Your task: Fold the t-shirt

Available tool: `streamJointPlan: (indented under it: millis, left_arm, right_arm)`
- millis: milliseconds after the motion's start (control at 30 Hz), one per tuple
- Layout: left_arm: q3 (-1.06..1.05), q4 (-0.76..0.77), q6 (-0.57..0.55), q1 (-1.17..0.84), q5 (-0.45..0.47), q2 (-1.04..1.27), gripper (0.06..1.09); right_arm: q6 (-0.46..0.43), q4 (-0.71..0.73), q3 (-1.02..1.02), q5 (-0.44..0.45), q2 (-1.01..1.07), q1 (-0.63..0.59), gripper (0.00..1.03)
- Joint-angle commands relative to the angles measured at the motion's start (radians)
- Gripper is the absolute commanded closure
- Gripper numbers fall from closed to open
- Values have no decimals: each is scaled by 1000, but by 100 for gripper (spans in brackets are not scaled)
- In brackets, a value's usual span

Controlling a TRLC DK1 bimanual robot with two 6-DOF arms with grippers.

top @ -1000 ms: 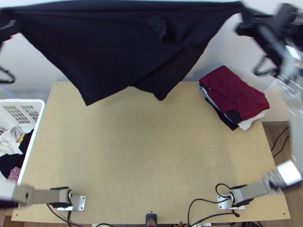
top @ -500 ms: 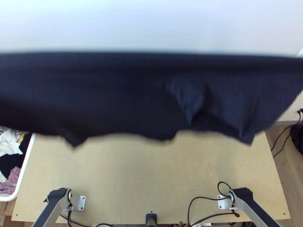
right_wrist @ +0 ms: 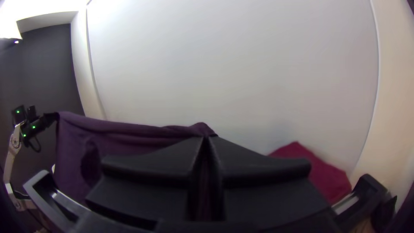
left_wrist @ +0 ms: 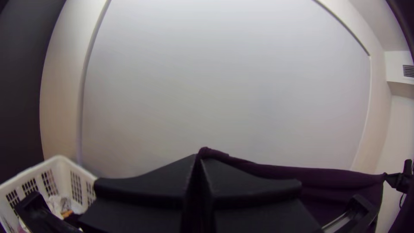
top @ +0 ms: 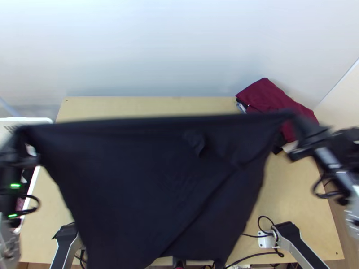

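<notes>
Pale wall (top: 179, 54) stands behind my light wooden desk (top: 291, 193), and between me and that desk I have the dark t-shirt (top: 148, 179) strung up across the top view. Its upper edge runs nearly straight from my left gripper (top: 22, 136) to my right gripper (top: 297, 125), and the rest hangs as a broad sheet over the middle of the desk, running down past the near edge. I can see a small bunched bit below the upper edge, right of the middle, and a long slanting crease lower down.

Both pairs of fingers are clenched on the shirt: in each wrist view the cloth comes out from between the fingertips, drawn off toward the opposite arm.

At the desk's far right corner I've got a pile with a maroon cloth (top: 273, 96) on top, partly behind the shirt and right gripper. Off the left side sits a white plastic basket (top: 33, 120), with some clothes (left_wrist: 58, 205) in it.
</notes>
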Motion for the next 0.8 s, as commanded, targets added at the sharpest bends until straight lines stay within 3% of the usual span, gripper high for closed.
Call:
streamJointPlan:
  millis: [0,300,567,767]
  left_arm:
    - [-202,30,21,-12,-20,-98,105]
    - [-418,199,35,-23,-20,-41,105]
    - [-442,449,19,-26,-20,256,105]
    - [-349,547,21,-42,-20,546,105]
  right_arm:
    - [20,44,-197,33,-63,26,100]
    - [55,216,-429,33,-11,34,100]
    - [71,393,-400,33,272,21,100]
    - [85,419,-243,33,566,3,100]
